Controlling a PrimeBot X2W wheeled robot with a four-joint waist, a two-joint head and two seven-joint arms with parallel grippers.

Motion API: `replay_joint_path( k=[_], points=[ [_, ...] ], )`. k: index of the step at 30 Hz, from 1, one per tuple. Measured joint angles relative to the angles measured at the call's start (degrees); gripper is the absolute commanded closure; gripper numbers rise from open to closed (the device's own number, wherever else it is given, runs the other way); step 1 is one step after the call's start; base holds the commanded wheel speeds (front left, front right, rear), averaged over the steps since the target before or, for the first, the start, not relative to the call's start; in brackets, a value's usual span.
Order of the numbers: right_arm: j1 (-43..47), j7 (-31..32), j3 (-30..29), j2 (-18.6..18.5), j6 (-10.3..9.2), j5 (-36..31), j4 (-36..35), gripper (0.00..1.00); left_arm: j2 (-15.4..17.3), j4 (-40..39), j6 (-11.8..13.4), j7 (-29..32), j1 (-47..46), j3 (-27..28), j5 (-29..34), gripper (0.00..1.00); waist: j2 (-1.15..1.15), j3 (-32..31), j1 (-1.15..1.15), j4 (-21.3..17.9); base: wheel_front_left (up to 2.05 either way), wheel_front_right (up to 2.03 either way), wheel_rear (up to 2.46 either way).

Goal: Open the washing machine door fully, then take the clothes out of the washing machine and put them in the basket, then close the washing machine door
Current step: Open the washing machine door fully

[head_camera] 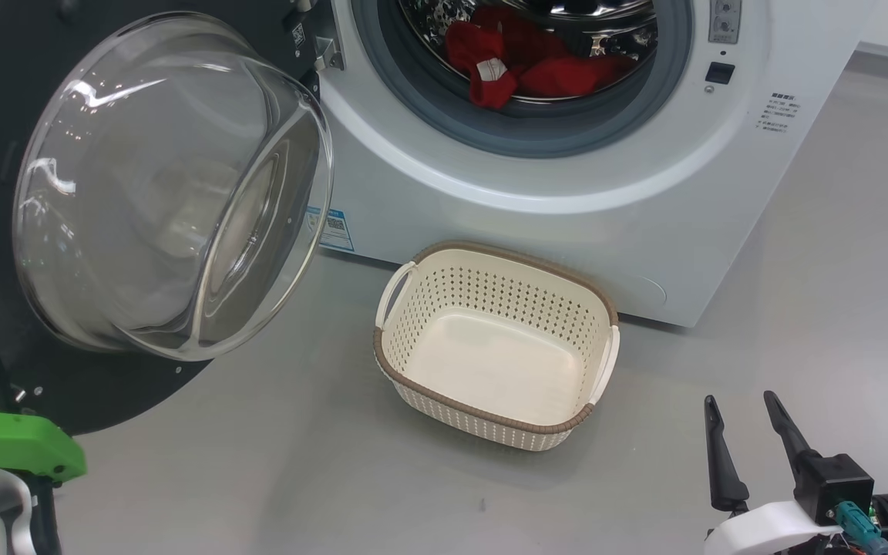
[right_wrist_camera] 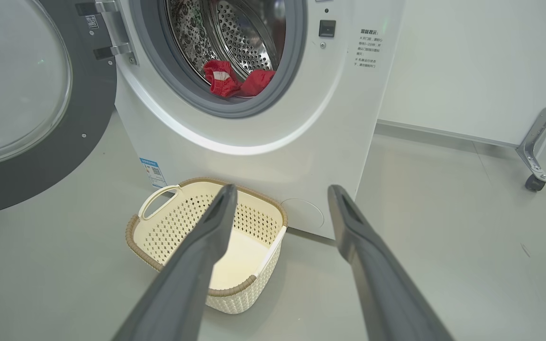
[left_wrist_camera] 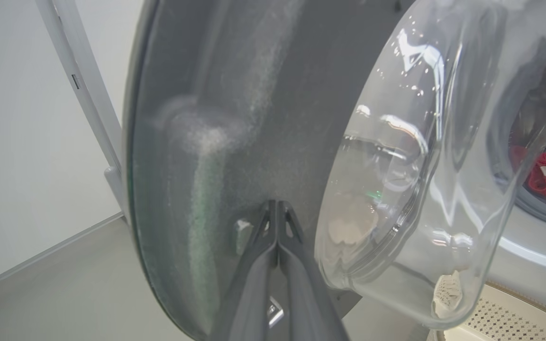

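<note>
The washing machine door [head_camera: 166, 193] hangs open at nine o'clock; left gripper [left_wrist_camera: 277, 204], pinched shut on nothing, could slip off it; right gripper [head_camera: 740, 399] wide open, empty

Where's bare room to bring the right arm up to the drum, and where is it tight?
Free: the floor right of the basket up to the right gripper, and in front of it. Tight: left of the basket, where the open washing machine door stands, shut left gripper by it.

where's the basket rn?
Head view, centre: the basket stands empty on the floor directly in front of the washing machine, with the open washing machine door to its left.
</note>
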Motion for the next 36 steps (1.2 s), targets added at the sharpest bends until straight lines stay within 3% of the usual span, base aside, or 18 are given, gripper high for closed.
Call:
replay_joint_path(
  k=[17, 36],
  points=[
    [-0.9, 0.0, -0.4, 0.0, 0.54, 0.0, 0.7, 0.00, -0.7, 4.8, 0.0, -4.6, -1.7, 0.8, 0.1, 1.00, 0.00, -0.7, 0.00, -0.1, 0.00, 0.00, 0.00],
    [-0.8, 0.0, 0.8, 0.3, 1.30, -0.1, 1.3, 0.00, -4.3, -0.5, -0.2, -8.5, 4.8, -5.3, 3.0, 1.00, 0.00, -2.9, 0.00, -0.2, 0.00, 0.00, 0.00]
  ],
)
